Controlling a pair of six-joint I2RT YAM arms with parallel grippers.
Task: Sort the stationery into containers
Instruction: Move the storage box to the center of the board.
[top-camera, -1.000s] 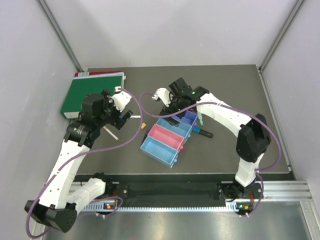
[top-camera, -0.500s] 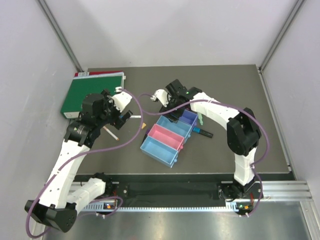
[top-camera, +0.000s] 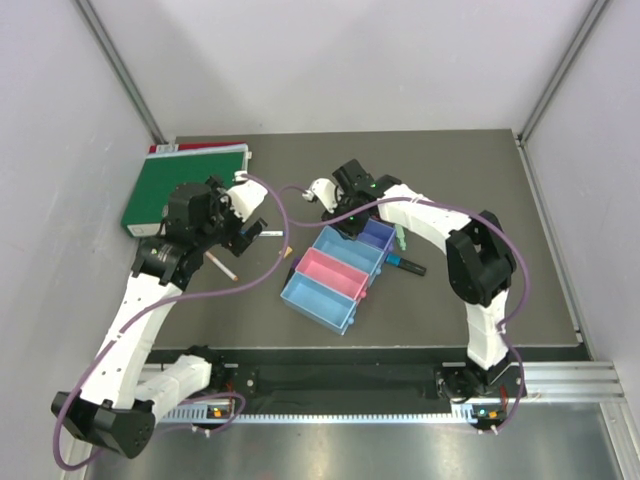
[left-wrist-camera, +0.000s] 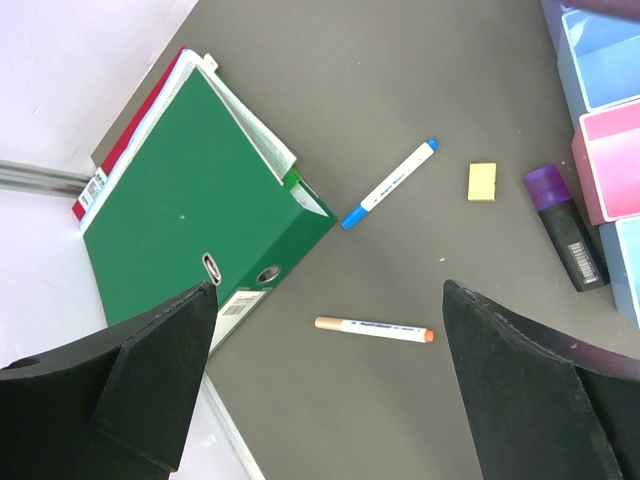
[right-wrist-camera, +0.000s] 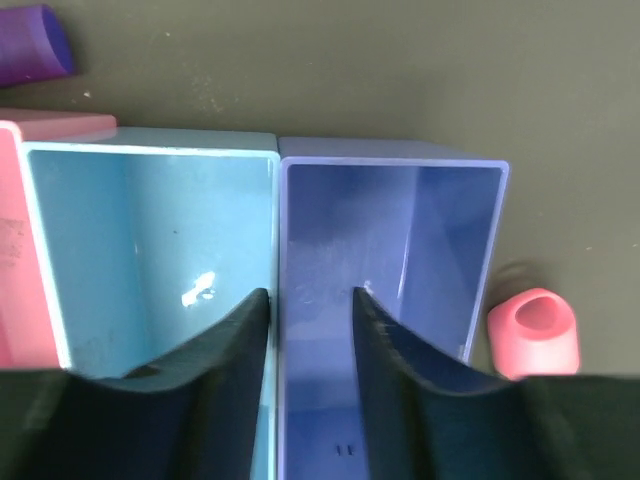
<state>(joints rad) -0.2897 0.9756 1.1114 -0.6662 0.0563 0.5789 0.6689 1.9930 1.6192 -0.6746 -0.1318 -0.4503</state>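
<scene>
— The stationery (top-camera: 222, 266), where does it lie?

— What shows is on the dark table (left-wrist-camera: 420, 80), outside the containers (top-camera: 335, 275). From the left wrist: a blue-tipped pen (left-wrist-camera: 390, 185) near the corner of the green binder (left-wrist-camera: 190, 230), an orange-tipped pen (left-wrist-camera: 373, 329) nearer the camera, a small yellow piece (left-wrist-camera: 482, 181), and a purple-capped black marker (left-wrist-camera: 565, 235) just beside the pink bin (left-wrist-camera: 615, 165).

— And by the right arm?

— A pink eraser-like piece (right-wrist-camera: 533, 332) sits on the table just beside the purple-blue bin (right-wrist-camera: 400, 230).

— The grippers?

— The left gripper (left-wrist-camera: 328, 292) hangs above the pens, fingers spread wide, nothing between them. The right gripper (right-wrist-camera: 310, 330) hovers over the wall shared by the purple-blue bin and the light blue bin (right-wrist-camera: 150, 220), fingers a little apart, one above each bin, with a visible gap and no clamp on the wall.
</scene>
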